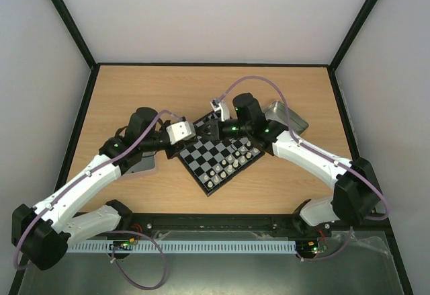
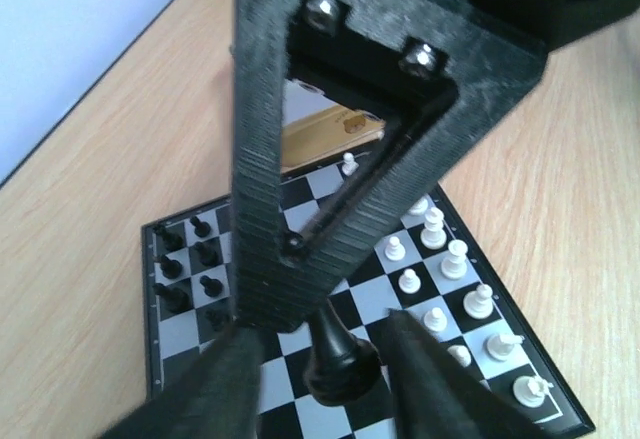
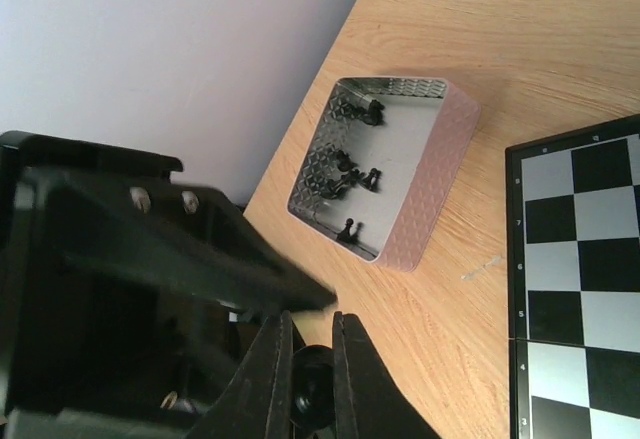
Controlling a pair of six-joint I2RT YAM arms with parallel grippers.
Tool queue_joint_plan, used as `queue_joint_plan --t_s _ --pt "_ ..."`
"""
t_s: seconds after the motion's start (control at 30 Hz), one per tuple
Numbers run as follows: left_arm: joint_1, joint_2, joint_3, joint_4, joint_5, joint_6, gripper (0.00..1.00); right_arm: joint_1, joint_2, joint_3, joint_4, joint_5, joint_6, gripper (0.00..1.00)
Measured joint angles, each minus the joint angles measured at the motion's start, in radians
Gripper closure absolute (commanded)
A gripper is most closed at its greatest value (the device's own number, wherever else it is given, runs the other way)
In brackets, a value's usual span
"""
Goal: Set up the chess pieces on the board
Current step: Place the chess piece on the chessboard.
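Black piece (image 2: 336,359) between left hand's (image 2: 322,331) spread fingers; right hand (image 3: 312,344) pinches another black chessman (image 3: 312,391) — board (image 3: 580,259) edge numerals illegible.

Board (image 1: 199,158) — black-and-grey checks, pink diamond-embossed tin (image 3: 430,179)

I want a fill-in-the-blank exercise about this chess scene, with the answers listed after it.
The metal tin near the chessboard holds only ____ chessmen. The ____ end effector is shut on a dark piece. In the left wrist view, the white chessmen stand toward the picture's ____ side.
Answers: black; right; right.
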Motion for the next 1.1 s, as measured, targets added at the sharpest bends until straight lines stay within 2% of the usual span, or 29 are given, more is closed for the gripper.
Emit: queue_joint_plan --t_s 0.03,0.1,0.2,0.27,0.3,0.5,0.6,0.7,0.8,0.9,1.1 --pt "0.000 -0.002 0.000 0.003 -0.005 -0.005 0.49 0.002 0.000 0.000 -0.003 0.008 0.000 0.98" --pt "0.000 -0.011 0.000 0.017 -0.029 -0.035 0.33 0.009 0.000 0.002 -0.010 0.035 -0.001 0.98" --pt "0.000 -0.033 -0.014 0.063 -0.111 -0.114 0.23 0.015 0.000 0.006 -0.032 0.116 -0.009 0.97" --pt "0.000 -0.057 -0.036 0.092 -0.201 -0.201 0.04 0.017 0.000 0.013 -0.050 0.204 -0.024 0.97" --pt "0.000 -0.068 -0.047 0.100 -0.245 -0.240 0.01 0.020 0.001 0.019 -0.058 0.246 -0.032 0.97" --pt "0.037 -0.162 -0.095 0.110 -0.468 -0.509 0.01 0.037 0.072 0.085 -0.096 0.529 -0.093 0.97" --pt "0.166 -0.199 -0.078 0.079 -0.515 -0.658 0.01 0.055 0.146 0.134 -0.113 0.637 -0.107 0.96" --pt "0.334 -0.235 -0.076 0.047 -0.523 -0.775 0.01 0.082 0.208 0.169 -0.126 0.712 -0.117 0.96" --pt "0.442 -0.265 -0.080 0.026 -0.486 -0.845 0.01 0.108 0.281 0.217 -0.141 0.772 -0.134 0.96" --pt "0.478 -0.274 -0.085 0.018 -0.419 -0.875 0.01 0.130 0.356 0.270 -0.155 0.815 -0.159 0.96" --pt "0.481 -0.237 -0.102 -0.009 -0.334 -0.890 0.01 0.175 0.491 0.361 -0.170 0.900 -0.206 0.96"
